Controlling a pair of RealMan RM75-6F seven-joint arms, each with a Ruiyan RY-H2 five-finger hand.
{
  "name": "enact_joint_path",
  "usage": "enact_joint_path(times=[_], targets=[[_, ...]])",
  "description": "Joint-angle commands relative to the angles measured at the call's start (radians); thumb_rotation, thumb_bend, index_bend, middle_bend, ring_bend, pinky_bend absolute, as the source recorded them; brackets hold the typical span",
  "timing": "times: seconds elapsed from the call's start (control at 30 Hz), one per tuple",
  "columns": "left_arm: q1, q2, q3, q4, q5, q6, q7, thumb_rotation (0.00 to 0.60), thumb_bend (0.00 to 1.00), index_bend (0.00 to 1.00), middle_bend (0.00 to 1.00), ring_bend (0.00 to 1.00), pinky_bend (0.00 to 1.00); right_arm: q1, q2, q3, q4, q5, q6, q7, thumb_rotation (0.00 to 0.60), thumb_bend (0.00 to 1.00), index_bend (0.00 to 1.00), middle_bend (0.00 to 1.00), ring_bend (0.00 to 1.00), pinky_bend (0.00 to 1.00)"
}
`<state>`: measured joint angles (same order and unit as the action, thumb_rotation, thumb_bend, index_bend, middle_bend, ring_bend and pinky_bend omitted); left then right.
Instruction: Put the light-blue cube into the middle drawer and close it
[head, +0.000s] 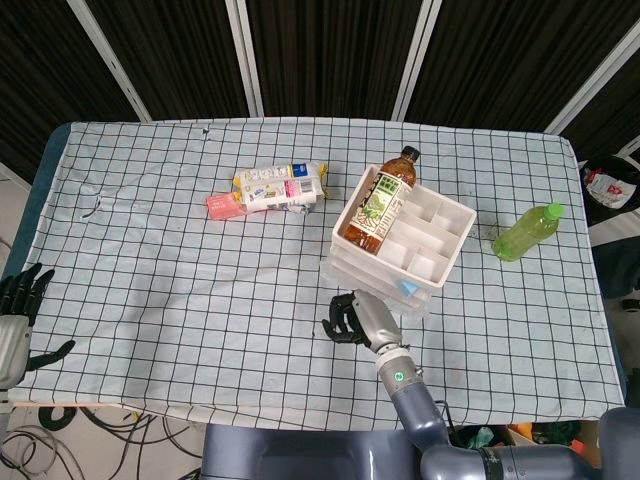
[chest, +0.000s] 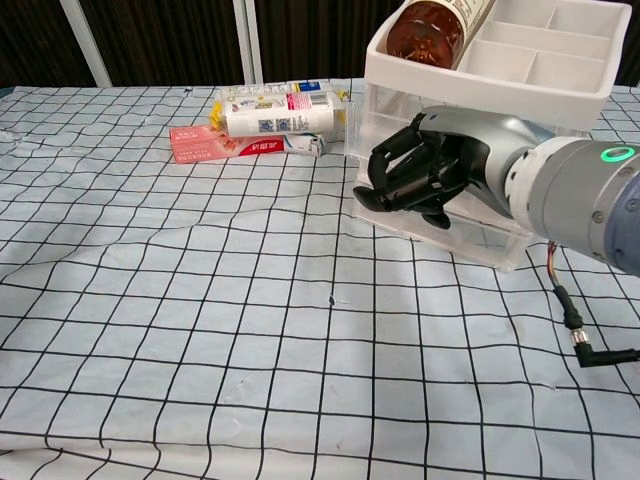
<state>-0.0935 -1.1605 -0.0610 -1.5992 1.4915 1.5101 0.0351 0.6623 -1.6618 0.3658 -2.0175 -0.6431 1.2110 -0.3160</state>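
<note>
The white drawer unit (head: 432, 262) stands right of the table's middle, with its clear middle drawer (chest: 480, 228) pushed almost fully in. In the head view only a sliver of the light-blue cube (head: 408, 288) shows inside that drawer, under the top tray's edge. The chest view hides the cube. My right hand (head: 356, 319) (chest: 424, 176) has its fingers curled with nothing in them, and its knuckles press against the drawer's front. My left hand (head: 16, 312) rests at the table's near left edge with its fingers spread, holding nothing.
A brown tea bottle (head: 378, 204) (chest: 432, 24) lies across the unit's compartmented top tray. Snack packs (head: 268, 188) (chest: 266, 118) lie left of the unit. A green bottle (head: 528, 231) stands at the right. The checked cloth ends under my right forearm.
</note>
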Motion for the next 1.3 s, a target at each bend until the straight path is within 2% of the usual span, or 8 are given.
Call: enact_joint_path(times=[0.03, 0.37, 1.3], targets=[[0.0, 0.0, 0.0, -0.001, -0.001, -0.001, 0.0, 0.6, 0.05, 0.0, 0.0, 0.0, 0.0, 0.011, 0.002, 0.018, 0.011, 0.013, 0.002, 0.0, 0.6, 0.37, 0.74, 0.81, 0.87, 0.81], [0.0, 0.0, 0.0, -0.003, -0.003, -0.001, 0.002, 0.6, 0.05, 0.0, 0.0, 0.0, 0.0, 0.023, 0.024, 0.057, 0.04, 0.07, 0.006, 0.01, 0.6, 0.37, 0.74, 0.8, 0.87, 0.81], [0.001, 0.002, -0.002, -0.009, -0.009, -0.002, -0.002, 0.6, 0.05, 0.0, 0.0, 0.0, 0.0, 0.024, 0.048, 0.05, 0.127, 0.147, -0.017, 0.052, 0.6, 0.37, 0.74, 0.81, 0.87, 0.81]])
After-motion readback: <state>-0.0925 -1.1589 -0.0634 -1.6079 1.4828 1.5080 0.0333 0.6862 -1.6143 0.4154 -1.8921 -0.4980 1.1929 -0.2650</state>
